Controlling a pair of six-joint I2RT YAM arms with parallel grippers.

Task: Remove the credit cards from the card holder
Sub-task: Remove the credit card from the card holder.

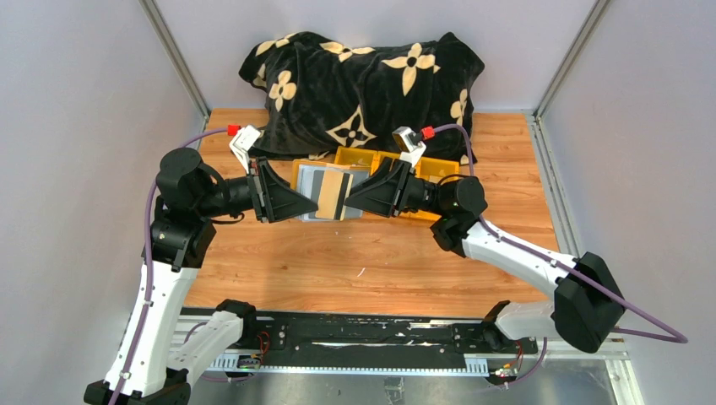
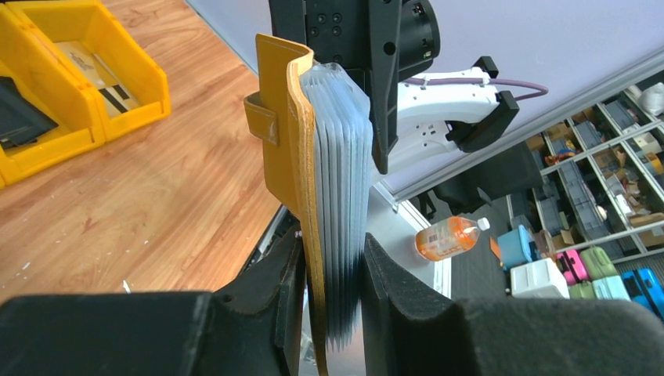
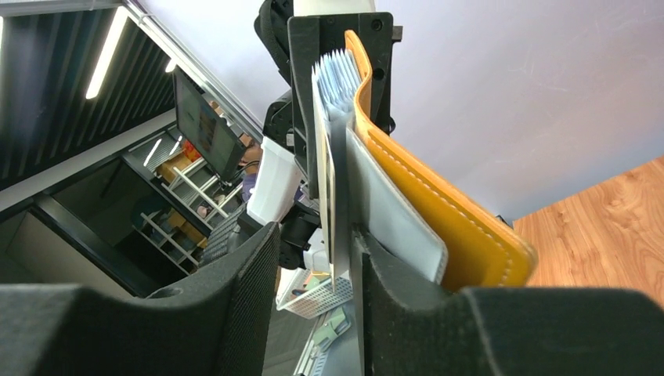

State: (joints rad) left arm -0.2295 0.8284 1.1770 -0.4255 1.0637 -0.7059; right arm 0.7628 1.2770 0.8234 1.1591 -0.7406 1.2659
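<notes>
card holder (image 1: 331, 194) held aloft above table (image 1: 355, 270), yellow bins (image 1: 439, 166) just behind | left gripper (image 2: 333, 251) clamped on one end | right gripper (image 3: 313, 235) parted around opposite end, gap visible beside one finger

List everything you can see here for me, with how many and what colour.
card holder: one, silvery with mustard flap, in the air between both grippers
bins: at least two, yellow, at the table's back
blanket: one, black with beige flowers, behind the bins
table: one, wooden
bottle: one, orange, beyond the table
left gripper: black, shut on the card holder
right gripper: black, open around its other end
</notes>
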